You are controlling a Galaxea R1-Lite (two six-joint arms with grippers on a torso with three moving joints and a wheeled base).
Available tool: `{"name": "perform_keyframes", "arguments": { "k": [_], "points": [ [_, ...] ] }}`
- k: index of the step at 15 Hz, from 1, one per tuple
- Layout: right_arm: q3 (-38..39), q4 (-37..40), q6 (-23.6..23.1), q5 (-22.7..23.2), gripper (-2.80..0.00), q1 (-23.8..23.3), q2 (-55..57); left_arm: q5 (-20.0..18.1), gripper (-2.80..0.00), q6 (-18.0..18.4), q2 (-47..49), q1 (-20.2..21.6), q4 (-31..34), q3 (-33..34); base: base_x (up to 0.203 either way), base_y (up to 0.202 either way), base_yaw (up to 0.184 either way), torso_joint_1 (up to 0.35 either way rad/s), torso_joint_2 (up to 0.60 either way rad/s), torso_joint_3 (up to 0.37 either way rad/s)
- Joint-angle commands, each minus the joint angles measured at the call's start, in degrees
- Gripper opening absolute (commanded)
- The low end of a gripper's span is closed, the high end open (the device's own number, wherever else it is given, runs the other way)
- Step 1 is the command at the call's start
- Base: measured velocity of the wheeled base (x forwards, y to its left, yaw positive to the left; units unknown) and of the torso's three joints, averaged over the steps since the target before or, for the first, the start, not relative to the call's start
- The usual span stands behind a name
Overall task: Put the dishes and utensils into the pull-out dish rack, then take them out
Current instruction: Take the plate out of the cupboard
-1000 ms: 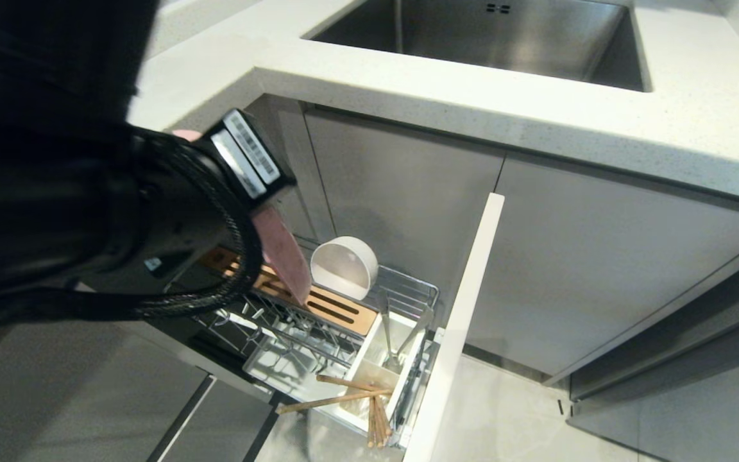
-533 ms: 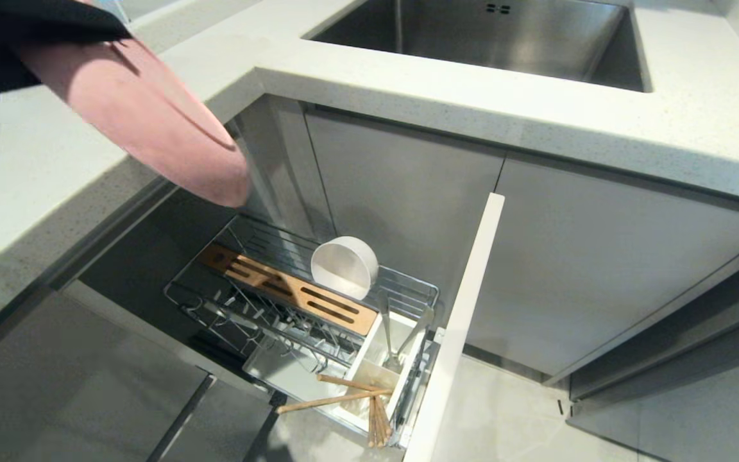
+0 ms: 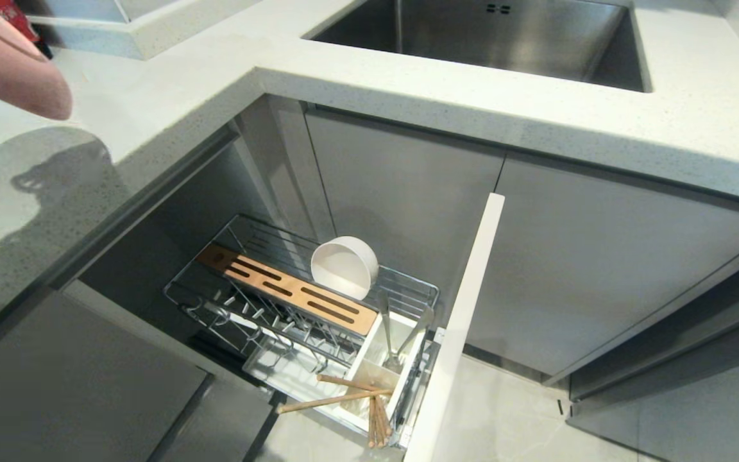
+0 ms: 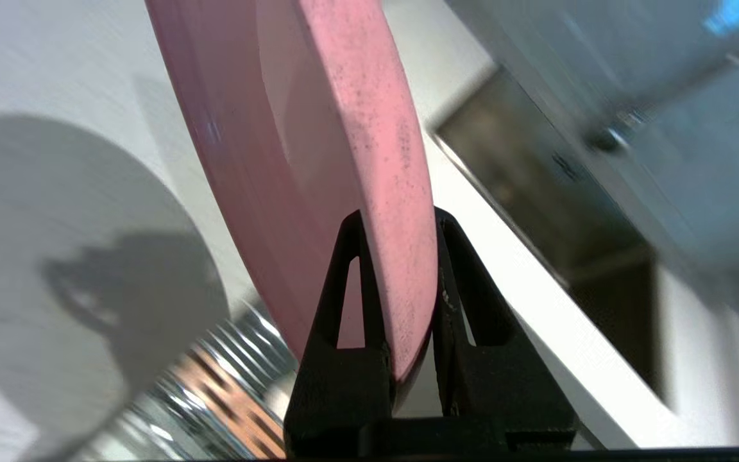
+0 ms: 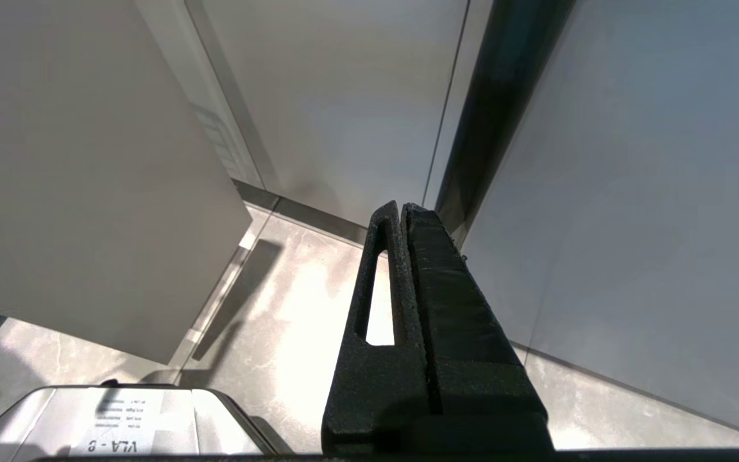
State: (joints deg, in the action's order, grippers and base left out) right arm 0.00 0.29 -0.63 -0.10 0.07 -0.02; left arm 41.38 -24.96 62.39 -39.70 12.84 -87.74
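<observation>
Left wrist view: left gripper [image 4: 397, 221] clamped on pink plate [image 4: 318, 147] rim, plate edge-on betw. fingers, above countertop [image 3: 151, 96] near its left edge. Vs 0.5 s ago: plate further left, away from dish rack [image 3: 292, 308]. Right gripper [image 5: 401, 212] closed, parked.

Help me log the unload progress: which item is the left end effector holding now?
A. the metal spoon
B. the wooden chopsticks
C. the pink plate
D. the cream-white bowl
C: the left end effector is clamped on the rim of the pink plate above the countertop.
</observation>
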Motion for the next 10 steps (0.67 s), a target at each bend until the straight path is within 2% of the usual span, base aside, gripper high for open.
{"name": "perform_keyframes", "arguments": {
  "k": [1,5,6,9,10],
  "points": [
    [0.0,0.0,0.0,0.0,-2.8,0.0,0.0,-0.2,-2.8,2.5,-1.0,6.9,-0.2,-0.3,0.0,0.0,0.0,0.0,0.0,0.0],
    [0.0,0.0,-0.1,0.0,-2.8,0.0,0.0,-0.1,-2.8,11.1,-1.8,23.0,0.0,-2.1,0.0,0.0,0.0,0.0,0.0,0.0],
    [0.0,0.0,0.0,0.0,-2.8,0.0,0.0,-0.2,-2.8,14.5,-2.0,27.0,0.0,-2.4,0.0,0.0,0.0,0.0,0.0,0.0],
    [0.0,0.0,0.0,0.0,-2.8,0.0,0.0,-0.3,-2.8,33.6,-1.8,33.0,0.1,-4.1,0.0,0.0,0.0,0.0,0.0,0.0],
    [0.0,0.0,0.0,0.0,-2.8,0.0,0.0,0.0,-2.8,36.8,-1.0,34.3,0.2,-4.7,0.0,0.0,0.0,0.0,0.0,0.0]
  ]
}}
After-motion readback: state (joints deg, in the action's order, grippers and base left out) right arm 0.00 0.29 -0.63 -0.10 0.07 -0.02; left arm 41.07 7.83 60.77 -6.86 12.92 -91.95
